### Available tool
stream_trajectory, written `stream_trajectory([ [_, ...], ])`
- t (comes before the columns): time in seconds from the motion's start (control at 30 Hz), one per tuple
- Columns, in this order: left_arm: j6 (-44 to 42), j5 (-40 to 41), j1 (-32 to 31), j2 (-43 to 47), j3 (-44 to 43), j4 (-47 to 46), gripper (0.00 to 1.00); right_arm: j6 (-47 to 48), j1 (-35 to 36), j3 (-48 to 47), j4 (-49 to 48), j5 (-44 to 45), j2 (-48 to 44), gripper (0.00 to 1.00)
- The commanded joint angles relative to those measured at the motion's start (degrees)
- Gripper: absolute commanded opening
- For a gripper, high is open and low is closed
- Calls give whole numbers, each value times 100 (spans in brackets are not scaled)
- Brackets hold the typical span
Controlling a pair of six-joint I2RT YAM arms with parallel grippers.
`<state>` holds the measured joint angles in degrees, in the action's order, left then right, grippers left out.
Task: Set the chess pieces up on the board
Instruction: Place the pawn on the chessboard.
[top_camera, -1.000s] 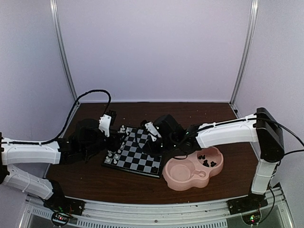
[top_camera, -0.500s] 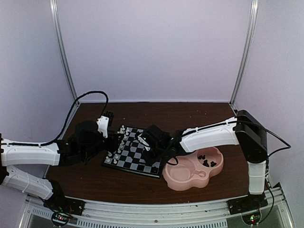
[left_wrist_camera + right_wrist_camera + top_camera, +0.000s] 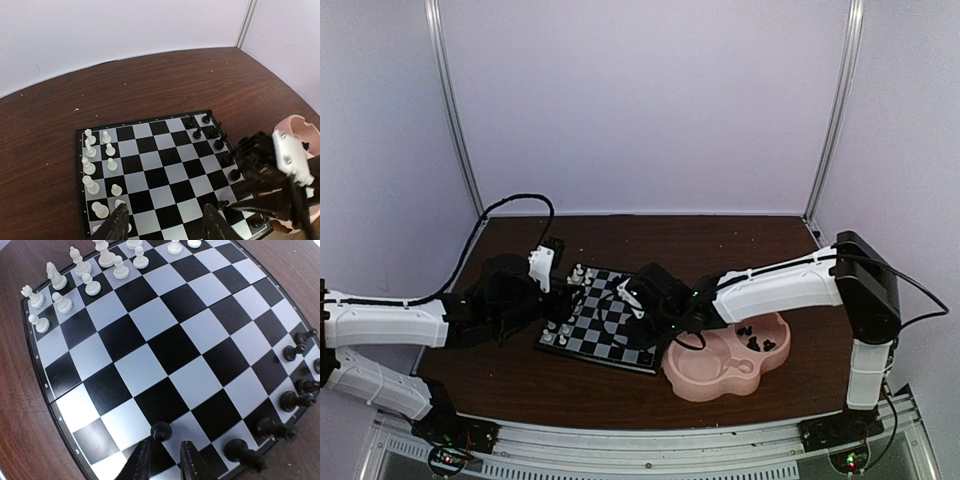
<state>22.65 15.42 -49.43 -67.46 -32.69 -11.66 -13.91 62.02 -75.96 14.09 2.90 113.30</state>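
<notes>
**Right arm low over the black side, left arm waiting over the white side**

Top view: the board (image 3: 605, 322) lies at an angle on the brown table (image 3: 650, 232), with a pink dish (image 3: 720, 372) just beside its near right corner. Several spare black men (image 3: 756, 341) lie in the dish's right bowl. The left gripper (image 3: 563, 297) comes in from the left on a low, nearly level forearm and sits over the board's left edge. The right arm rises from its base, bends at the elbow and stretches leftward across the dish. This carries the right gripper (image 3: 628, 300) over the board's right side.

Left wrist view: the left gripper (image 3: 167, 227) looks down on the board (image 3: 160, 165). Its fingers (image 3: 117, 226) are spread wide and hold nothing. White pieces (image 3: 100, 170) stand in two files at the left and black pieces (image 3: 212, 132) along the right edge. The right gripper (image 3: 265, 167) leans in low beside them.

Right wrist view: the right gripper (image 3: 165, 460) points steeply down at the board (image 3: 165, 340). Its fingers (image 3: 142, 460) are only slightly parted. A black pawn (image 3: 161, 430) stands upright on its square right at the tips, and it does not look clamped.
</notes>
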Motion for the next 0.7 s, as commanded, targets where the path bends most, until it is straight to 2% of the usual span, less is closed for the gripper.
stream_trajectory([
  [0.0,-226,-666,5,-235,-366,282,49,80,47,513,-494,344,-996,24],
  [0.13,-253,-1009,-44,-708,-815,743,46,118,35,1092,-827,977,-1824,26],
  [0.27,-583,-1002,-408,-1308,-1340,1117,43,57,-49,1632,-1175,1539,-2381,26],
  [0.4,-609,-975,-609,-2066,-2033,1831,40,-145,-206,1977,-1383,1832,-2695,26],
  [0.5,-559,-954,-658,-2394,-2271,2064,35,-243,-310,2128,-1399,1929,-2849,26],
  [0.67,-501,-1043,-706,-2763,-2564,2347,34,-363,-361,2312,-1392,2303,-3061,26],
])
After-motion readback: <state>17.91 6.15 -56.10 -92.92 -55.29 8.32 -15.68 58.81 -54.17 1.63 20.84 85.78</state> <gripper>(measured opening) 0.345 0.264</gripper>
